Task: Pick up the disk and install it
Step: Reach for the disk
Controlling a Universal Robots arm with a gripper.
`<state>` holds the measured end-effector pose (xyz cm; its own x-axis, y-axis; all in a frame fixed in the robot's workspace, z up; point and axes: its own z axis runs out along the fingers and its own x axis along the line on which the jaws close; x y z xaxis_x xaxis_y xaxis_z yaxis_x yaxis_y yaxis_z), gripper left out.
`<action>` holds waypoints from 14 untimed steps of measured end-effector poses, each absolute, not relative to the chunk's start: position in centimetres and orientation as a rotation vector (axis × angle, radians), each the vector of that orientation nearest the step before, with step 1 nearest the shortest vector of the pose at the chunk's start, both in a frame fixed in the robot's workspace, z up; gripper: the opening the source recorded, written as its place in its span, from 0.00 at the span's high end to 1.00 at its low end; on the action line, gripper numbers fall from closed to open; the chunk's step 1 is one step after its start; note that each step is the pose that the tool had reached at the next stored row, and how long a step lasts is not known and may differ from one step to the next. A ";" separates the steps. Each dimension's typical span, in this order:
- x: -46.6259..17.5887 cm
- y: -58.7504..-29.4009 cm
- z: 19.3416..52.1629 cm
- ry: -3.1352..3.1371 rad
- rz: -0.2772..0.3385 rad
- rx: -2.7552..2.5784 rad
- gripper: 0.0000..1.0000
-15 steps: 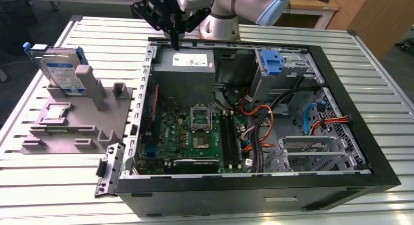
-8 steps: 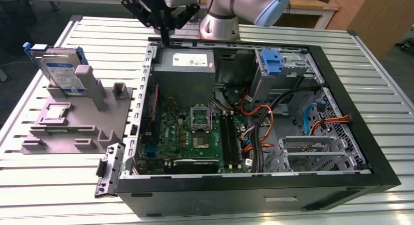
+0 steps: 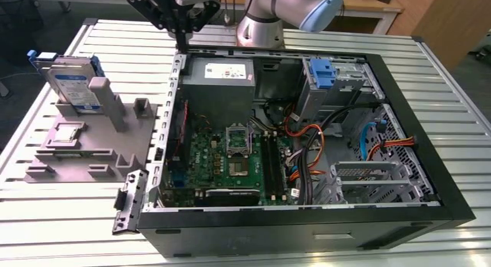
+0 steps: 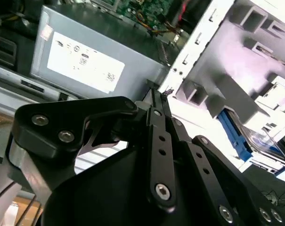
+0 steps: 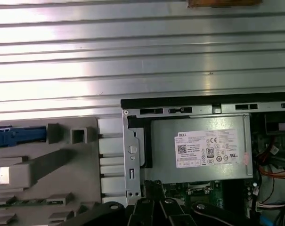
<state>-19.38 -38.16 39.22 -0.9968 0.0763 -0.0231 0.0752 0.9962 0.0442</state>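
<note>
- Presently the step in hand looks like the reach for the disk. The gripper [image 3: 181, 42] hangs over the far corner of the case [image 3: 307, 221], just beside the supply [image 3: 218, 77].
- In the second wrist view its fingers [image 4: 157, 141] lie pressed together with nothing between them.
- The disk [image 3: 75, 86] stands upright on edge at the far end of the fixture [image 3: 84, 157]. It is well apart from the gripper, toward the exterior view's left.
- To do this step well, I judge the fingers must spread before they come down. They should take the disk across its flat faces, clear of the blue rails.
- A straight descent from above and a straight lift out should keep the disk from binding in its slot. It should also keep it off the grey post [image 3: 107, 103] just beside it.
- The case wall lies between gripper and fixture, so the crossing is best made high.
- Table [image 3: 322, 42]: slatted metal, bearing the case and the fixture side by side.
- Case: open and lying on its side.
  - It holds the supply at the far end, the board [image 3: 230, 157] in the middle, and orange and black cables [image 3: 307, 146] beside the board.
  - A blue bracket [image 3: 322, 74] stands in the far bay, with no drive that I can see.
  - A bare metal cage [image 3: 368, 172] sits near the front.
- Fixture: a grey moulded block that holds the disk in an upright slot. A small square part [image 3: 68, 132] lies flat in a recess nearer the front.
</note>
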 end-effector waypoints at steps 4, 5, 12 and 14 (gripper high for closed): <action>-20.7 -38.0 39.2 3.115 0.068 0.118 0.90; -20.9 -38.0 39.2 3.115 0.068 0.118 0.90; -22.4 -37.8 39.1 3.115 0.068 0.118 0.90; -22.7 -37.7 39.1 3.115 0.068 0.118 0.90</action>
